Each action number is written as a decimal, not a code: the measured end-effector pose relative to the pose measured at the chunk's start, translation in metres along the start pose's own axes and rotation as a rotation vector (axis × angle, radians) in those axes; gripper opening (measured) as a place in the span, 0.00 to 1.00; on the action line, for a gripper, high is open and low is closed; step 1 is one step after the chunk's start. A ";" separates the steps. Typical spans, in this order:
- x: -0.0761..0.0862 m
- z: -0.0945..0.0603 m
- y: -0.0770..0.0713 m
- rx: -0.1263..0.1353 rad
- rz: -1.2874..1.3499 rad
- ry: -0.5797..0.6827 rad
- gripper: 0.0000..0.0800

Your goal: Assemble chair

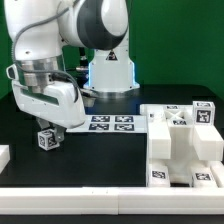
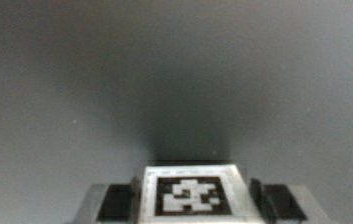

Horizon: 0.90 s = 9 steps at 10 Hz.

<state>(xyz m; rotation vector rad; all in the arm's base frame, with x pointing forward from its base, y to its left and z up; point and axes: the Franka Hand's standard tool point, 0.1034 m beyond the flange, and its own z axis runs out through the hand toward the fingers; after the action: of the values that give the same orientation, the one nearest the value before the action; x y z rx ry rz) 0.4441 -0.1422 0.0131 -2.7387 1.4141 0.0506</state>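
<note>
My gripper (image 1: 47, 132) hangs low over the black table at the exterior view's left, shut on a small white chair piece (image 1: 47, 139) with black-and-white tags. In the wrist view that piece (image 2: 194, 190) sits between the dark fingers (image 2: 120, 202), tag face toward the camera, with only bare table beyond it. My gripper (image 2: 194, 206) holds it from both sides. The larger stepped white chair structure (image 1: 182, 142) stands at the exterior view's right, well apart from the held piece.
The marker board (image 1: 112, 122) lies flat on the table between the gripper and the chair structure. Another white part (image 1: 3, 156) shows at the left edge. The robot's base (image 1: 110, 70) stands behind, in front of a green wall.
</note>
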 end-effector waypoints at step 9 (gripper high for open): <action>-0.020 0.005 0.009 0.059 0.695 0.007 0.36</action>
<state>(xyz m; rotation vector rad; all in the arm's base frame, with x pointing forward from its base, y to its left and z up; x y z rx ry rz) 0.4252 -0.1305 0.0093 -2.0684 2.2402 0.0282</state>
